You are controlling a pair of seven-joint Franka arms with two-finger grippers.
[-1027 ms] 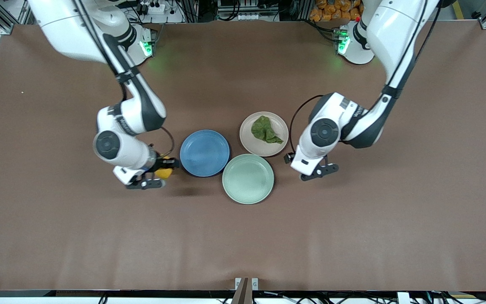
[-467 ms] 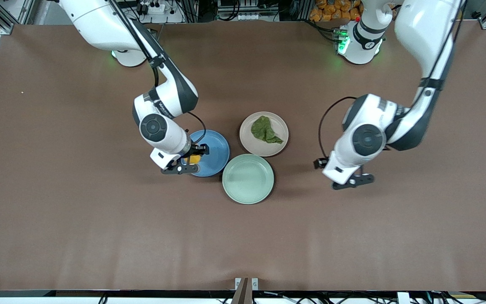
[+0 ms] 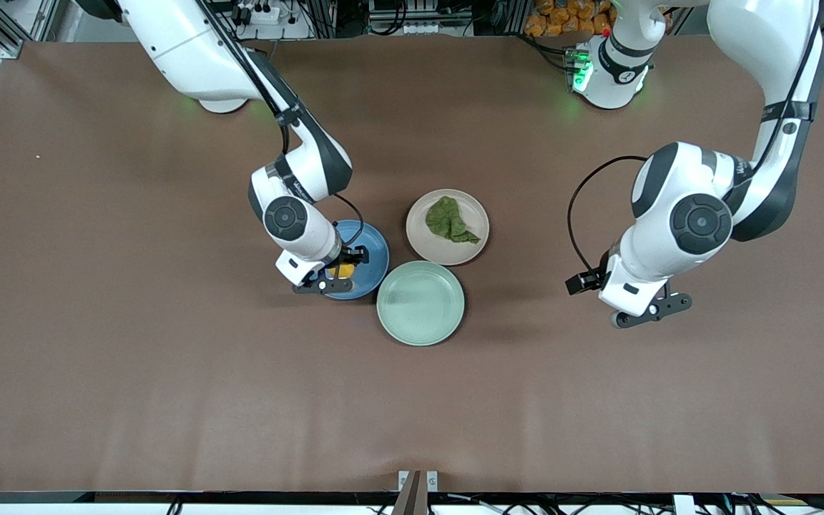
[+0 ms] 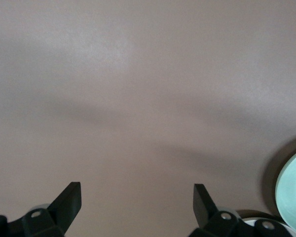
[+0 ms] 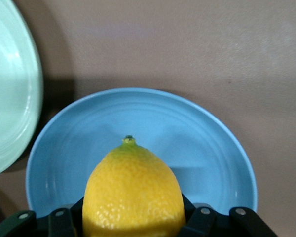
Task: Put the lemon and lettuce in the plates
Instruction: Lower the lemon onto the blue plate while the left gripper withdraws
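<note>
Tabletop: right gripper (image 3: 340, 274) clamps lemon (image 5: 133, 195) over blue plate (image 5: 202, 148).

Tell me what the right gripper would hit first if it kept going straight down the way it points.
Most likely the blue plate: the right gripper, shut on the lemon, points down over it, though its height above the plate is unclear.

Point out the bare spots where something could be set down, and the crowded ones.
Bare: the mint-green plate, and the table nearer the camera. Crowded: the beige plate holds the lettuce; the right pincer holds the lemon over the blue plate.
</note>
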